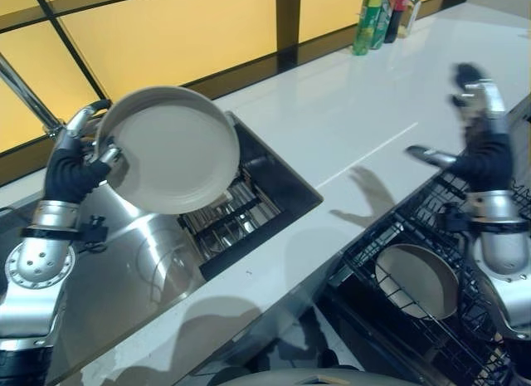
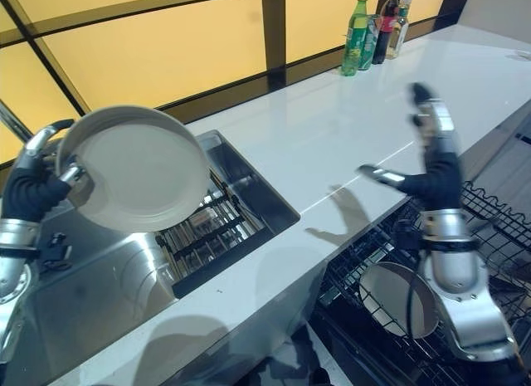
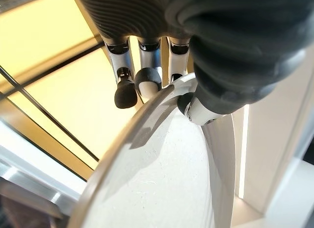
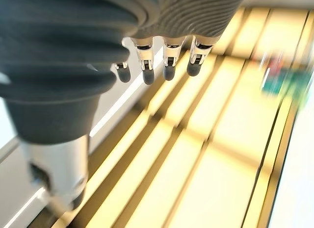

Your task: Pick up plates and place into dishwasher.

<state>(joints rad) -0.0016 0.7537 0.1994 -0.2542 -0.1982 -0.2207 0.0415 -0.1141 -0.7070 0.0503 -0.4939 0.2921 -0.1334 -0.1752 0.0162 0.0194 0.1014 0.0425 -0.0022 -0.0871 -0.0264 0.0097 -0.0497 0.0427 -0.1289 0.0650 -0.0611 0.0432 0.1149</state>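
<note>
My left hand [image 1: 73,172] is shut on the rim of a round white plate [image 1: 170,149], held tilted above the steel sink [image 1: 141,270]. In the left wrist view the thumb [image 3: 196,108] and fingers [image 3: 147,83] pinch that plate's edge [image 3: 162,154]. My right hand [image 1: 481,129] is raised with straight, spread fingers over the counter's right side, holding nothing; its fingers [image 4: 167,66] hang free in the right wrist view. Below it the black dishwasher rack [image 1: 390,320] is pulled out, and one white plate [image 1: 419,278] stands in it.
A rack of silver metal bars sits in the sink's right half. The white counter [image 1: 332,120] runs to the back, where several bottles [image 1: 382,17] stand by the yellow wall panels. A tap's pipe [image 1: 25,91] rises at the far left.
</note>
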